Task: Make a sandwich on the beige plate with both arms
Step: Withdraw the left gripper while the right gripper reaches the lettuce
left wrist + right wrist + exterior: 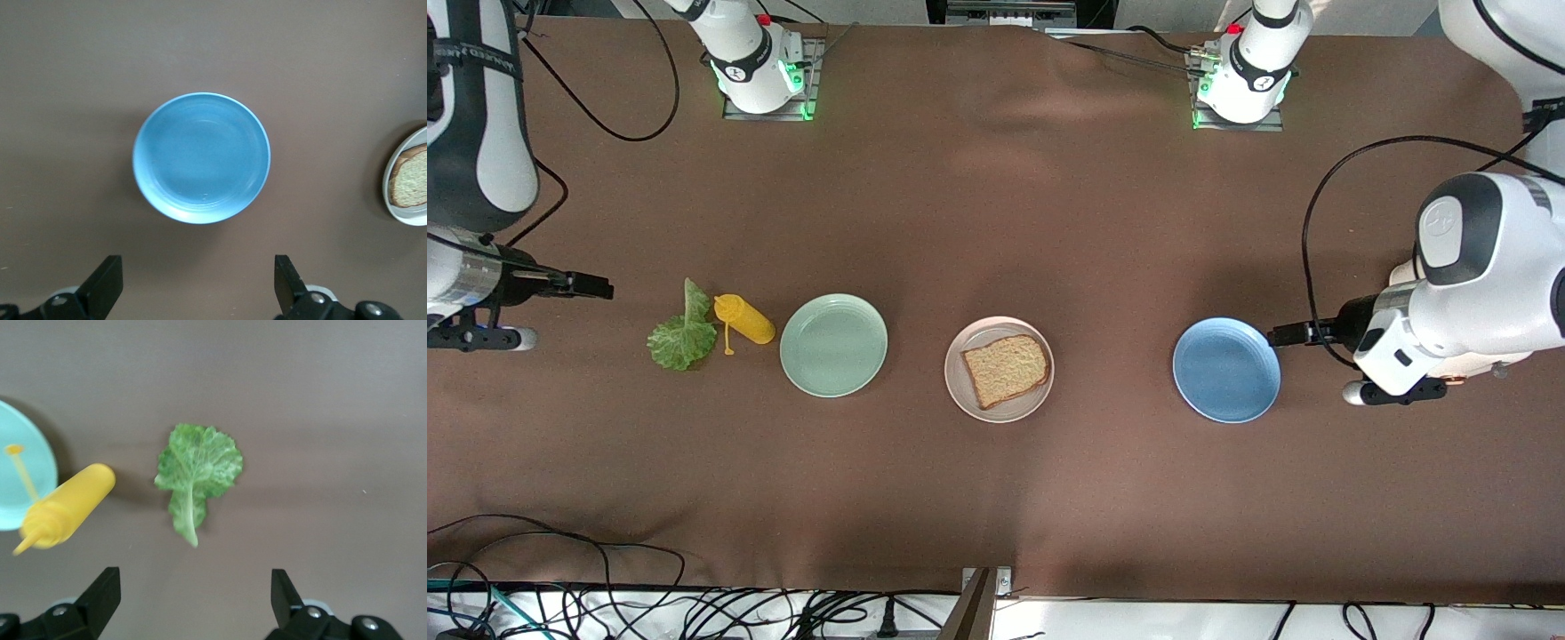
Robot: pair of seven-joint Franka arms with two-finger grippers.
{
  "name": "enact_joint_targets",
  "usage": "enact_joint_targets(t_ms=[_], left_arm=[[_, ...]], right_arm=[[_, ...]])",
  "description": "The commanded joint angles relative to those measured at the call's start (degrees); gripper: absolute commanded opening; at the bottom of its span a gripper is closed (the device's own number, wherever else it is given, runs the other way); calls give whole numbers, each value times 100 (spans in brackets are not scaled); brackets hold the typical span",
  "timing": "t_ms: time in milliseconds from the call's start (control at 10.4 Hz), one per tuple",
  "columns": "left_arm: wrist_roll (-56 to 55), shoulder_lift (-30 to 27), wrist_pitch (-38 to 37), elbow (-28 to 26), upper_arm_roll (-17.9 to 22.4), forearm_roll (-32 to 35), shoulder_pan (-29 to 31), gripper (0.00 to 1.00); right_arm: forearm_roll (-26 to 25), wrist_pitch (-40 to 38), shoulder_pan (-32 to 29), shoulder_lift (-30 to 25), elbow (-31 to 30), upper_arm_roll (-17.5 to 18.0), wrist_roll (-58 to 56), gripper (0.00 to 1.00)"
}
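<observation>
I saw the brown table (pixel 996 222), then mid-frame the beige plate (pixel 959 389) carrying one bread slice (pixel 1005 369), between mint plate (pixel 833 345) and blue plate (pixel 1226 370). Lettuce (pixel 681 338) and yellow bottle (pixel 745 320) lay lower-left-of-centre. Left gripper (pixel 199 283) and right gripper (pixel 195 600) hung with fingers apart, holding nothing.

Beige plate (pixel 407 200) and bread slice (pixel 412 179) cut by frame edge
</observation>
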Motion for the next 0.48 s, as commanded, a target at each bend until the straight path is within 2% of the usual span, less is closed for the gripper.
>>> enact_joint_targets(t_ms=[0, 192, 385], left_arm=[[-86, -556, -296, -209, -49, 478, 46, 100], [-51, -952, -376, -332, -58, 714, 212, 100], [-68, -1172, -577, -350, -67, 839, 310, 100]], right_arm=[[-2, 750, 15, -215, -910, -17, 47, 100], [15, 1512, -11, -76, -1446, -131, 47, 100], [94, 2899, 6, 13, -2359, -96, 152, 100]])
